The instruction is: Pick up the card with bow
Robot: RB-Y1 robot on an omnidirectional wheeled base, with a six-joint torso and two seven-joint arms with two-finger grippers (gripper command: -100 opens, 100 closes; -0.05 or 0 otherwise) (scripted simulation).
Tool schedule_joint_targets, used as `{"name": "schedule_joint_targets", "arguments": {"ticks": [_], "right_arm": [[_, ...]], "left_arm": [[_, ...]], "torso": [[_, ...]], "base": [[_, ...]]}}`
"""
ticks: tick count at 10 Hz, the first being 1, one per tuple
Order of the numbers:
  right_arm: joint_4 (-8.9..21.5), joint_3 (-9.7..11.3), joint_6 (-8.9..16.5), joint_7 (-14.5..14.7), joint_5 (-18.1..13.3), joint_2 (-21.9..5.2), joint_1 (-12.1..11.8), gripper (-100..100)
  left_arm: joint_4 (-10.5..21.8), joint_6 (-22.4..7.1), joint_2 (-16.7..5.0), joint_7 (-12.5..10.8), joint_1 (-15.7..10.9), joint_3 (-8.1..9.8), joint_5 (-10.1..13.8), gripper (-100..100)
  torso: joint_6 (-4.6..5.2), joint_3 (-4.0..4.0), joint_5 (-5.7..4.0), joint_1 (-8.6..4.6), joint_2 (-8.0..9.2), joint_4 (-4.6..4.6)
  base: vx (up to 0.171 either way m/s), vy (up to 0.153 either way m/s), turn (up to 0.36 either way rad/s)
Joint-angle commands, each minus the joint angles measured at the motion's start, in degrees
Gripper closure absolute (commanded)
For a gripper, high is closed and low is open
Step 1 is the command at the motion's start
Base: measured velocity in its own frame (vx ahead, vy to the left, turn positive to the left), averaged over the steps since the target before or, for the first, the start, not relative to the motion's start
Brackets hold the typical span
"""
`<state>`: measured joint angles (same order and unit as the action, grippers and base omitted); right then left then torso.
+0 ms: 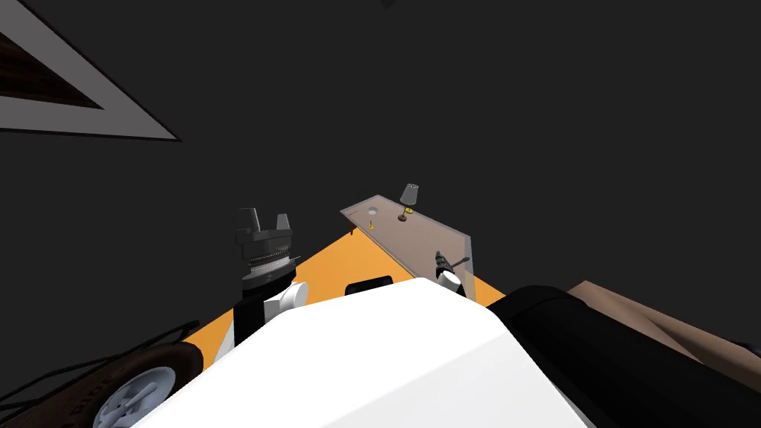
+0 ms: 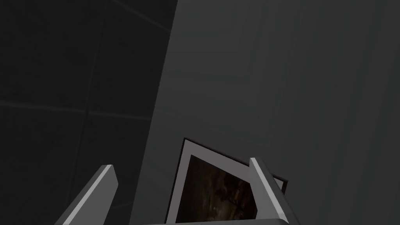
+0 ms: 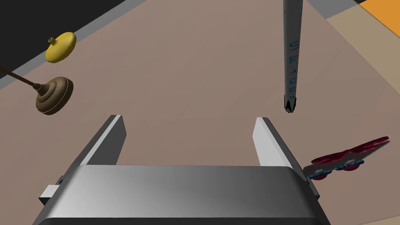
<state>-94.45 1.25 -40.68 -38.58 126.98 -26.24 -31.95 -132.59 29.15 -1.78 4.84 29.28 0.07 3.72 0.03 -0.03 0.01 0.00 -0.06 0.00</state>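
The card with bow (image 3: 347, 158) stands upright on a brown tabletop (image 3: 187, 70); it is a thin grey card seen edge-on, with a dark red bow on one face. It sits just outside one finger of my right gripper (image 3: 189, 119), which is open and low over the table with nothing between its fingers. In the head view the right gripper (image 1: 444, 261) is at the table's near end. My left gripper (image 1: 264, 221) is raised off to the left, away from the table, its fingers (image 2: 107, 183) open and empty.
A table lamp (image 1: 409, 199) stands at the table's far end; its brown base (image 3: 54, 93) and a yellow knobbed lid (image 3: 61, 47) lie ahead of the gripper. A thin dark rod (image 3: 291, 58) with blue letters points toward the card. A wheel (image 1: 141, 386) sits on the orange floor (image 1: 334, 267).
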Motion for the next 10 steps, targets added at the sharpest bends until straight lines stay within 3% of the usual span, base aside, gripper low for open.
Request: {"name": "schedule_joint_targets", "arguments": {"ticks": [1, 3, 4, 8, 9, 10], "right_arm": [[0.7, 0.1, -0.4, -1.5, 2.9, -0.3, -1.0, -100], [0.7, 0.1, -0.4, -1.5, 6.4, -0.3, -1.0, -100], [3.2, 0.3, -1.5, -3.6, 8.2, -1.3, -1.7, -100], [3.2, 0.3, -1.5, -3.6, 14.0, -1.3, -1.7, -100], [5.7, 0.6, -2.5, -5.7, 16.1, -2.2, -2.4, -100], [5.7, 0.6, -2.5, -5.7, 17.7, -2.2, -2.4, -100]], "left_arm": [[0.0, 0.0, 0.0, 0.0, 0.0, 0.00, 0.0, 0], [0.0, 0.0, 0.0, 0.0, 0.0, 0.01, 0.0, 0], [0.0, 0.0, 0.0, 0.0, 0.0, 0.01, 0.0, 0], [0.0, 0.0, 0.0, 0.0, 0.0, 0.01, 0.0, 0], [0.0, 0.0, 0.0, 0.0, 0.0, 0.01, 0.0, 0], [0.0, 0.0, 0.0, 0.0, 0.0, 0.00, 0.0, 0]], "torso": [[0.00, 0.00, 0.00, 0.00, 0.00, 0.00], [0.10, -0.01, -0.01, -0.02, 0.00, -0.01], [0.09, 0.01, 0.00, 0.02, 0.03, 0.00], [0.09, 0.01, 0.01, 0.03, 0.03, 0.00], [0.09, 0.02, 0.01, 0.05, 0.05, 0.00], [0.02, 0.01, 0.01, 0.02, 0.02, 0.00]], "base": [[0.023, -0.019, 0.184], [0.010, -0.008, -0.026], [0.016, -0.006, 0.332], [0.010, -0.008, 0.041], [0.011, -0.001, 0.372], [0.019, -0.027, 0.178]]}}
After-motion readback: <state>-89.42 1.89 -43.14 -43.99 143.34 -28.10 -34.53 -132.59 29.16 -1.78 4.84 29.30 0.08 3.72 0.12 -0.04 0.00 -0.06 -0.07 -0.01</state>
